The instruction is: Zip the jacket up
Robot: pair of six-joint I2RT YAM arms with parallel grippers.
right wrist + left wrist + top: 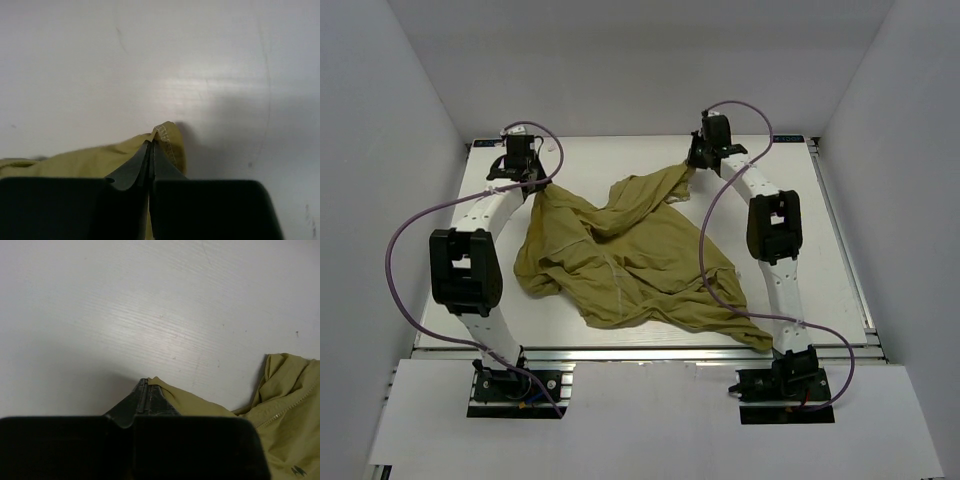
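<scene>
The olive-yellow jacket (pixel 630 260) lies rumpled across the middle of the white table, one part trailing to the front right edge. My left gripper (pixel 528 183) is at the far left, shut on a corner of the jacket (pixel 200 402); its closed tips (pixel 145 385) pinch the fabric edge. A pale zipper line (pixel 287 407) shows on the fabric to the right. My right gripper (pixel 695 165) is at the far middle-right, shut on a stitched hem of the jacket (pixel 172 140), with its tips (pixel 152 145) pressed together.
White walls enclose the table (pixel 800 220) on three sides. A metal rail (pixel 640 352) runs along the front edge. Purple cables loop over both arms; the right one hangs across the jacket's right side (pixel 705 250).
</scene>
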